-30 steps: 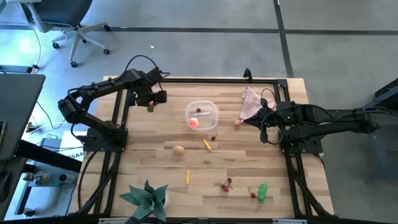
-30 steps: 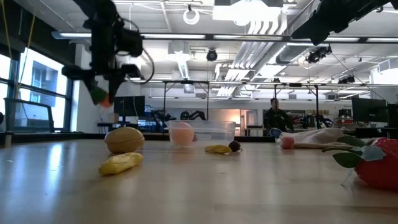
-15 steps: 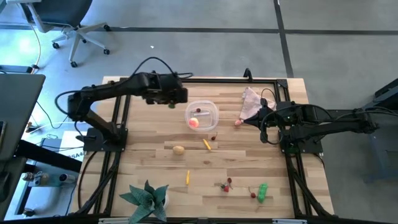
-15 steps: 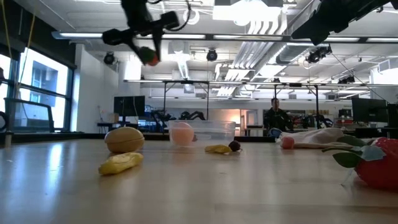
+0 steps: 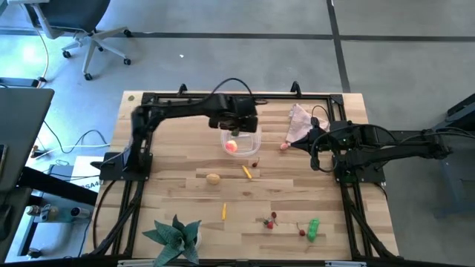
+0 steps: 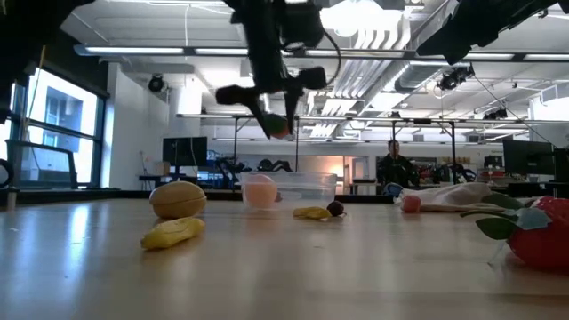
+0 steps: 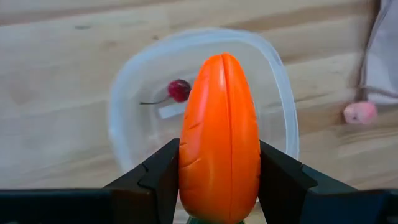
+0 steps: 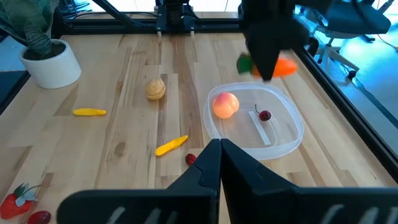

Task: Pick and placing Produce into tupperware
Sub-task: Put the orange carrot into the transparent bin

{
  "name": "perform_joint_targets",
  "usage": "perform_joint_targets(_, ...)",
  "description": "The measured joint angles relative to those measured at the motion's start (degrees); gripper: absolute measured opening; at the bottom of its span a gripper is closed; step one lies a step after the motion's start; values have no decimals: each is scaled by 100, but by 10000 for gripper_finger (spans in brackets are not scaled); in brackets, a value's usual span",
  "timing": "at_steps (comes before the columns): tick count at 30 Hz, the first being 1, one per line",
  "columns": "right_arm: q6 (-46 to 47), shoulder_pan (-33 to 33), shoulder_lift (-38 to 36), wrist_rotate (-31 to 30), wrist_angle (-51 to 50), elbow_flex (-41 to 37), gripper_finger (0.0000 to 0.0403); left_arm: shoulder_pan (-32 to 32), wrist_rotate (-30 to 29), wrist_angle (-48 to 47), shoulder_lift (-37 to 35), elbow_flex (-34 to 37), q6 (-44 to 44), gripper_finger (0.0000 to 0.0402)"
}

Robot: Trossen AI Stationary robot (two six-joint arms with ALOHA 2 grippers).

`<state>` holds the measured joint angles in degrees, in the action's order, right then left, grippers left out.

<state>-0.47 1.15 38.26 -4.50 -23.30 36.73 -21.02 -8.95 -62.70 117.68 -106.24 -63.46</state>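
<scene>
Item: carrot (image 7: 219,134), orange, green top; held betw. fingers of L gripper (image 5: 236,129), jaws clamped on its sides, raised well above the tub (image 5: 242,138), which sits near table (image 5: 178,163) centre, toward 12 o'clock. Wrist view: carrot tip points over tub interior. Tub contents: peach (image 5: 231,146) at its 7 o'clock wall, cherry (image 7: 178,89) plus a pale flat strip on the floor. R gripper (image 5: 313,152): fingers shut, nothing held, parked at table's 3 o'clock just beside cloth (image 5: 300,120). Loose produce: potato (image 5: 214,178) at 7 o'clock from tub; yellow stick (image 5: 246,172) at 6 o'clock of tub, dark cherry just beside it; second yellow stick (image 5: 223,212) further toward 6; cherries and strawberry (image 5: 269,220) and green pepper (image 5: 313,229) toward 5; pink piece (image 5: 284,146) at cloth edge. Plant (image 5: 175,234) at table's 7 o'clock, not task stock. Risks, judged: carrot is long vs. tub, so release from height could bounce it off peach or rim & out; off-centre drop toward 9 o'clock wall may tip it over the edge; descending too low could shove the light tub.
</scene>
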Motion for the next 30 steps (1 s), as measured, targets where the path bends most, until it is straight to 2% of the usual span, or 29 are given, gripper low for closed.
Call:
perform_joint_targets(11, 1, 0, 2, 0, -1, 0, 0, 4, 318, 115, 786, -189, 25, 166)
perform_joint_targets(30, 0, 0, 0, -1, 1, 2, 0, 2, 549, 503, 1314, -181, 170, 166)
